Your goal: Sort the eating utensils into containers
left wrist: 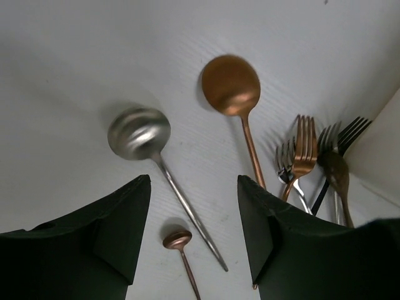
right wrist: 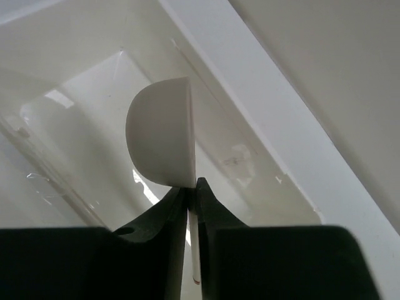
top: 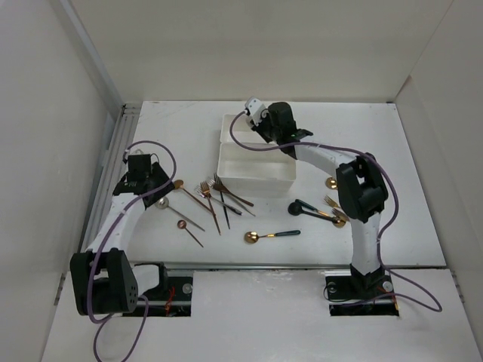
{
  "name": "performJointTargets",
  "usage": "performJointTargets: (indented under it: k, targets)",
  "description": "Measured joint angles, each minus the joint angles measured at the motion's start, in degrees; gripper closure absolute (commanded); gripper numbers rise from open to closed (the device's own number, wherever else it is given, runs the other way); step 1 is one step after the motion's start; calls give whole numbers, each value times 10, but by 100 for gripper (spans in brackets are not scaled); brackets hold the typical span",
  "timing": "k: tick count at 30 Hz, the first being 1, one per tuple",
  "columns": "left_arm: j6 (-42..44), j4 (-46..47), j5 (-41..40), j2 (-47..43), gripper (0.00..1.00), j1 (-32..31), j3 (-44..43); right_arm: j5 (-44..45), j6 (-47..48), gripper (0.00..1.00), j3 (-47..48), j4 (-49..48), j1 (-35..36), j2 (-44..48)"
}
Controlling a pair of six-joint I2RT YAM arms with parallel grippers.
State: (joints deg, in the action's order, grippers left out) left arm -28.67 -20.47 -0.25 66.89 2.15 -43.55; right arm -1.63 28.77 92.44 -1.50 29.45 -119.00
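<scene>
Right gripper (right wrist: 192, 189) pinched tight on thin handle of white spoon (right wrist: 157, 139); bowl edge-on above fingertips, over white tray (right wrist: 253, 109).

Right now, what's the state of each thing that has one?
left fingers: open, holding nothing
right fingers: shut on white spoon
white spoon: gripped, held above far tray
silver spoon: loose, lying on table
copper spoon: loose, lying on table
near tray: looks empty
far tray: partly hidden, contents unclear
</scene>
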Motion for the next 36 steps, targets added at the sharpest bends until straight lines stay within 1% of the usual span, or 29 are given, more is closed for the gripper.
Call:
performJointTargets:
  k: [1, 4, 5, 8, 14, 18, 20, 21, 26, 27, 28, 31, 36]
  targets:
    - [-2, -4, 6, 1, 44, 0, 8, 4, 6, 73, 0, 0, 0, 0]
    - [-5, -10, 29, 16, 44, 2, 23, 25, 21, 52, 0, -8, 2, 0]
    - [-6, -12, 34, 25, 44, 2, 26, 35, 26, 42, 0, -8, 3, 0]
    - [-10, -21, 45, 57, 44, 2, 30, 63, 36, 35, 0, -7, 13, -1]
    - [-26, -36, 52, 84, 46, 2, 38, 87, 43, 34, -4, -9, 39, 0]
    - [-33, -26, 61, 107, 47, 3, 46, 100, 38, 34, -7, -7, 51, 4]
    - [-34, -18, 72, 113, 53, 5, 44, 108, 32, 34, -10, -7, 52, 11]
    - [-34, -12, 75, 118, 53, 6, 44, 112, 30, 34, -15, -7, 51, 19]
    - [-38, 23, 99, 136, 67, 15, 40, 126, 19, 34, -35, -6, 50, 71]
    - [-38, 31, 102, 139, 72, 17, 41, 128, 17, 34, -38, -8, 50, 83]
    - [-40, 39, 104, 143, 83, 18, 41, 128, 14, 34, -43, -10, 50, 96]
    - [-44, 60, 111, 153, 99, 23, 43, 131, 11, 34, -61, -18, 50, 137]
    - [-47, 77, 127, 160, 100, 44, 44, 135, 9, 34, -81, -29, 50, 180]
